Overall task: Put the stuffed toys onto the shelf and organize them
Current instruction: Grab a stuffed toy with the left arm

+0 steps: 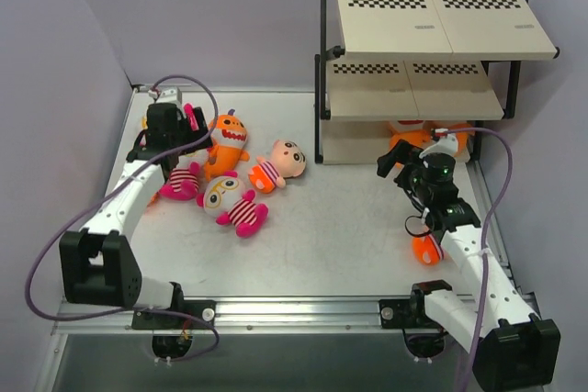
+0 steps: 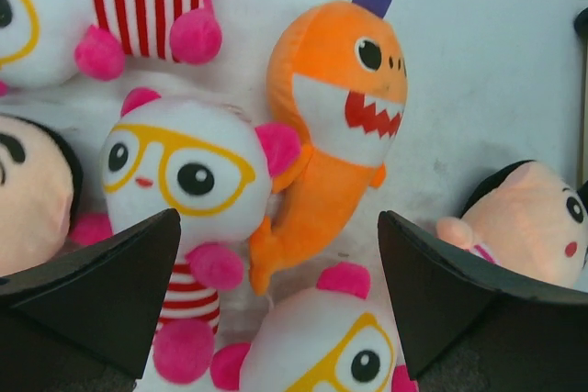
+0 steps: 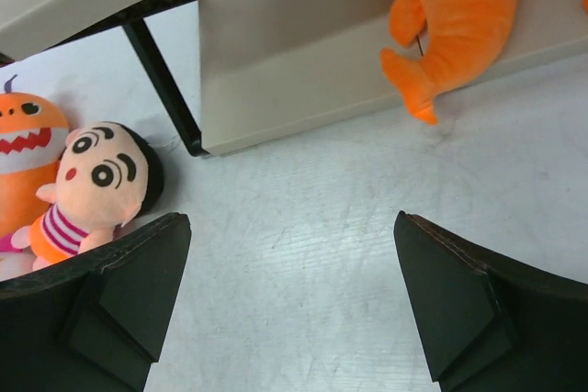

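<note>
The shelf (image 1: 432,29) stands at the back right, its lowest board (image 3: 294,52) showing in the right wrist view. An orange shark (image 3: 469,6) lies on that board. My right gripper (image 3: 289,300) is open over bare table in front of the shelf (image 1: 397,164). Another orange toy (image 1: 427,247) lies by the right arm. My left gripper (image 2: 280,291) hangs open above a cluster of toys at the left (image 1: 175,146): an orange shark (image 2: 340,126), three glasses-wearing pink toys (image 2: 179,167), and a peach-headed doll (image 2: 528,222). Nothing is held.
A second peach-headed doll (image 2: 32,195) lies partly out of frame at the left of the cluster. The shelf's black front post (image 3: 161,71) stands close to the doll (image 3: 96,185). Grey walls enclose the table.
</note>
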Controlling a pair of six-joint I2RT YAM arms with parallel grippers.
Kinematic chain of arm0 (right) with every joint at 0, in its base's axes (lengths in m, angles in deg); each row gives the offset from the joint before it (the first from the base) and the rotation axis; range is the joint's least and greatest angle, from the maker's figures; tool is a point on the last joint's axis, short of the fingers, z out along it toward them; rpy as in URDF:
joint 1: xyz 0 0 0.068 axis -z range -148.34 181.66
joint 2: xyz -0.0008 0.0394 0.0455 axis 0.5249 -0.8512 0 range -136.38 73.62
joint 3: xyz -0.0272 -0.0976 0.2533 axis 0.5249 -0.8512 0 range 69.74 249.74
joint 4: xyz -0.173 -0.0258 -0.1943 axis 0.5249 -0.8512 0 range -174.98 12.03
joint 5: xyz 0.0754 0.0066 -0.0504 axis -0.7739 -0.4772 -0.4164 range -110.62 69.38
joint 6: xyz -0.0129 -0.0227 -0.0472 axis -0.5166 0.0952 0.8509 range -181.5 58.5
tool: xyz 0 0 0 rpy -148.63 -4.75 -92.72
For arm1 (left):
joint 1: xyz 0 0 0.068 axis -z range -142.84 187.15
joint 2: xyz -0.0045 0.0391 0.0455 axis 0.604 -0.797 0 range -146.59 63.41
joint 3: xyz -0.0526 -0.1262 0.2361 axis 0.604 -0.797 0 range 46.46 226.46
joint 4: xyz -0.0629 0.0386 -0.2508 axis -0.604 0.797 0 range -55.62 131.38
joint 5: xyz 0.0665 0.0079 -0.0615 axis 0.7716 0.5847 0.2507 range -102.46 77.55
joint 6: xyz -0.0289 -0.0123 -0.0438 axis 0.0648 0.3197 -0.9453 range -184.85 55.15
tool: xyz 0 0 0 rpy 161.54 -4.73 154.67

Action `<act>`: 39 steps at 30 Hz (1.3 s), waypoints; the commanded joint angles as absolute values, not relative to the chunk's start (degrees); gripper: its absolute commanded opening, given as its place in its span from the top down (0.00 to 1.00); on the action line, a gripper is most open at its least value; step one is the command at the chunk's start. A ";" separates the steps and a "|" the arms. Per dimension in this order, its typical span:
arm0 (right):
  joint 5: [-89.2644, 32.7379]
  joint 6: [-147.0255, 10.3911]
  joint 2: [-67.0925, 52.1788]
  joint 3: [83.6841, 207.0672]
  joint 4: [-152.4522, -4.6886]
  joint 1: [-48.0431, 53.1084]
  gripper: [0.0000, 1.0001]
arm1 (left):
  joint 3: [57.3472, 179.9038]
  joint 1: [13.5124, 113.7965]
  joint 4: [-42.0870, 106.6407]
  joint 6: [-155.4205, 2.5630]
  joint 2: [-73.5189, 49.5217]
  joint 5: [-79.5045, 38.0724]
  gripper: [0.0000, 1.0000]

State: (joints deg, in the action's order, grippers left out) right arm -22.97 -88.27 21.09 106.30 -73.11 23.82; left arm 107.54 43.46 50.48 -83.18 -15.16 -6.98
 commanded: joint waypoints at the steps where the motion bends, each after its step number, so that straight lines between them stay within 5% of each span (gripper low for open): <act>1: -24.75 -84.98 24.49 106.13 -72.00 22.70 0.01 | 115.61 40.94 45.10 -83.23 -22.53 -16.20 0.03; 9: -27.99 -81.72 28.80 104.37 -71.91 21.82 0.01 | 136.08 38.91 53.98 -78.04 -45.03 -26.77 0.03; 19: -27.92 -80.84 29.15 104.02 -72.00 21.20 0.01 | 141.03 39.26 56.09 -76.45 -56.03 -30.38 0.00; 25: -28.71 -80.40 28.54 103.84 -71.56 20.67 0.01 | 140.85 39.97 54.78 -76.36 -57.97 -33.98 0.31; 33: -30.20 -79.43 28.45 104.46 -70.77 18.13 0.04 | 140.50 39.88 48.80 -81.45 -54.64 -38.46 0.83; 36: -30.12 -79.35 28.19 104.63 -70.16 16.02 0.05 | 140.33 39.97 47.13 -85.13 -51.30 -39.87 0.96; 39: -29.41 -79.43 27.75 105.16 -69.45 13.21 0.06 | 138.32 39.97 43.53 -90.13 -46.56 -40.84 0.98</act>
